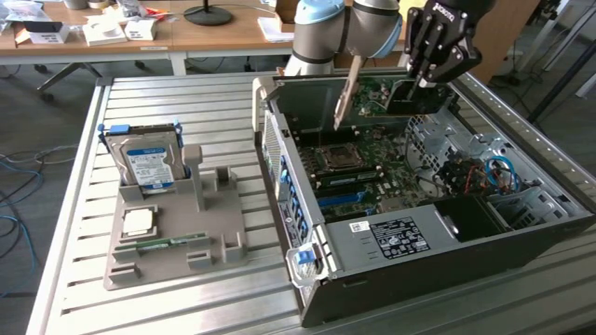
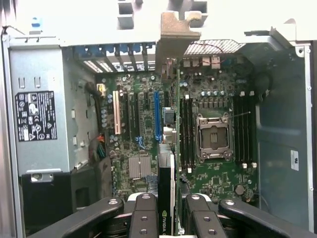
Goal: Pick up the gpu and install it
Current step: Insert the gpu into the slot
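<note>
holding the gpu (image 1: 416, 100) on edge in the end effector (image 1: 426, 84), clamped shut on the card end away from its bracket (image 1: 349, 89). hanging above the motherboard (image 1: 373, 160) inside the open case (image 1: 521, 234), not seated.

risks:
- landing beside the blue slot (image 2: 157, 116) rather than in it; in wrist view, card edge just off toward the cpu socket (image 2: 214, 136) side.
- scraped board or bent contacts likely if pressed down off-line.
- one-end grip, so possible pivot under push.
- possible snag of bracket on case rear wall.

long axis parallel to the slots, roughly level. bracket end pointing at rear slot openings, contact edge facing down at the board. case sitting on slatted surface (image 1: 186, 98).
</note>
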Controlling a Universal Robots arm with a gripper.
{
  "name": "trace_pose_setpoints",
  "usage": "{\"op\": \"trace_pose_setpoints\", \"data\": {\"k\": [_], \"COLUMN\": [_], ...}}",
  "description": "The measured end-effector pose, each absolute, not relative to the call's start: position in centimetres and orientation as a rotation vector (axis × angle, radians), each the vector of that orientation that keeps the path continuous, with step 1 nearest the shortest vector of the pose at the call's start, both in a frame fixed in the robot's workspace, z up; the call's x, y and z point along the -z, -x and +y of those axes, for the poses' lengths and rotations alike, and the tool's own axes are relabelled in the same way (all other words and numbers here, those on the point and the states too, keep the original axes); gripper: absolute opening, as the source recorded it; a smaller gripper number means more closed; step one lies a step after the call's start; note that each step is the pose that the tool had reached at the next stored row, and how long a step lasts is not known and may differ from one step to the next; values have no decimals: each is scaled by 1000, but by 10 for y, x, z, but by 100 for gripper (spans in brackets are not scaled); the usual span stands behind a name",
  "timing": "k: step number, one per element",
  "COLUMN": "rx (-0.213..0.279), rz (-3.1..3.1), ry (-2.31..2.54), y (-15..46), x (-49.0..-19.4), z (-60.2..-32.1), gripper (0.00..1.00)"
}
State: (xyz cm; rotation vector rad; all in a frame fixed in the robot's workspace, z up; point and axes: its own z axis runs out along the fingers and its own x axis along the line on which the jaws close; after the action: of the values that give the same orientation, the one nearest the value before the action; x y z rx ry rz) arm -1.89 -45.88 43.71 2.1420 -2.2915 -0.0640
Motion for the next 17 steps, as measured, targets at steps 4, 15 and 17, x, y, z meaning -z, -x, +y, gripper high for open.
{"op": "trace_pose_setpoints", "data": {"k": [4,15,17], "rx": [44,29,29], "rz": [-2280,-2259,-2257], "ry": [-2175,-2212,-2214], "y": [19,21,21], "x": [-437,-430,-427], "z": [-459,-459,-459], "gripper": [26,26,26]}}
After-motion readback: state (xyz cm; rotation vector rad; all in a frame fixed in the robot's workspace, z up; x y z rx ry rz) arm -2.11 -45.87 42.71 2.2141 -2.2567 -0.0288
